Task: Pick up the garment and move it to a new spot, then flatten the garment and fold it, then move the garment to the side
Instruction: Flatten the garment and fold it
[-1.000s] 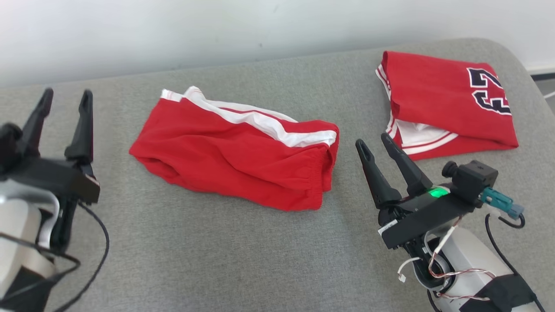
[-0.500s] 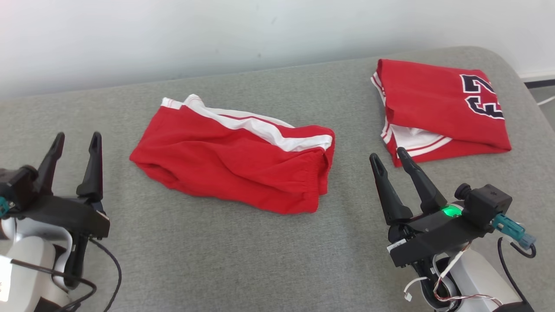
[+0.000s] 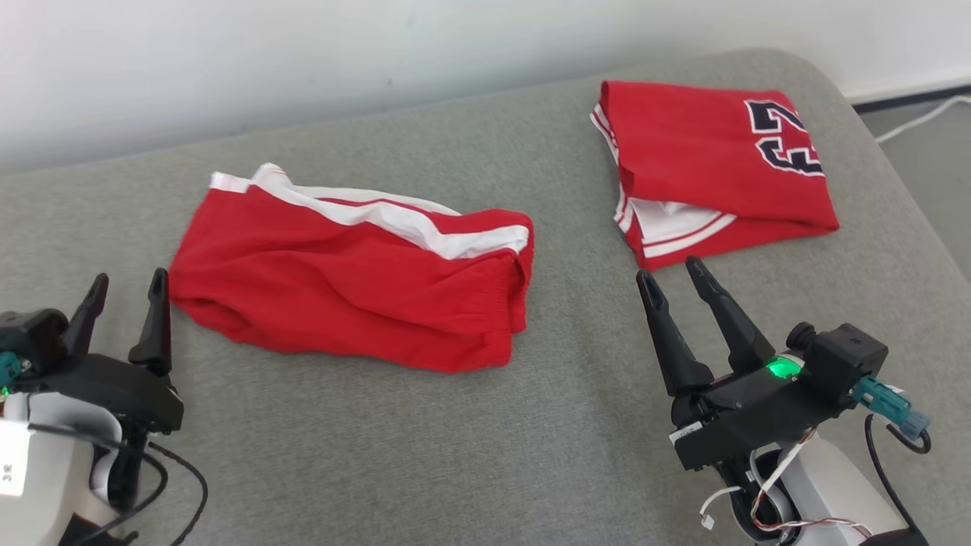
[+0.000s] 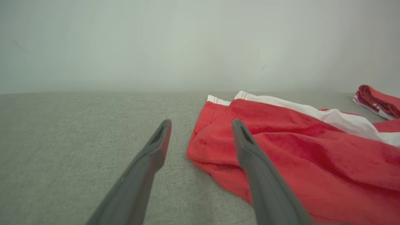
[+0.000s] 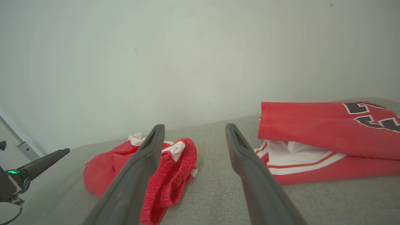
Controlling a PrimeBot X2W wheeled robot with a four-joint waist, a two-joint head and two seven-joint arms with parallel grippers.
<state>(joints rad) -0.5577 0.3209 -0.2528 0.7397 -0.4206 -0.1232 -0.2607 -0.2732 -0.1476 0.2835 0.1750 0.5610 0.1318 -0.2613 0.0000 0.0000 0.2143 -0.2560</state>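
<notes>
Red fabric shorts with a white side stripe [image 3: 349,296] lie loosely folded on the grey woven upholstered surface [image 3: 455,455], ahead of the left gripper [image 3: 128,277] and toward its inner side. The left gripper's two dark fingers are spread wide and hold nothing. Its inner fingertip is just beside the nearest corner of the shorts; contact cannot be confirmed. In the left wrist view that corner sits between the fingertips and behind the inner finger.

The right gripper [image 3: 669,271] is likewise spread wide and empty. It points at the bare strip of surface between two garments. The elastic waistband end of the shorts lies ahead and to its left. A folded red jersey with white trim and dark numerals [image 3: 713,167] lies ahead and to its right, its near edge just beyond the outer fingertip.
</notes>
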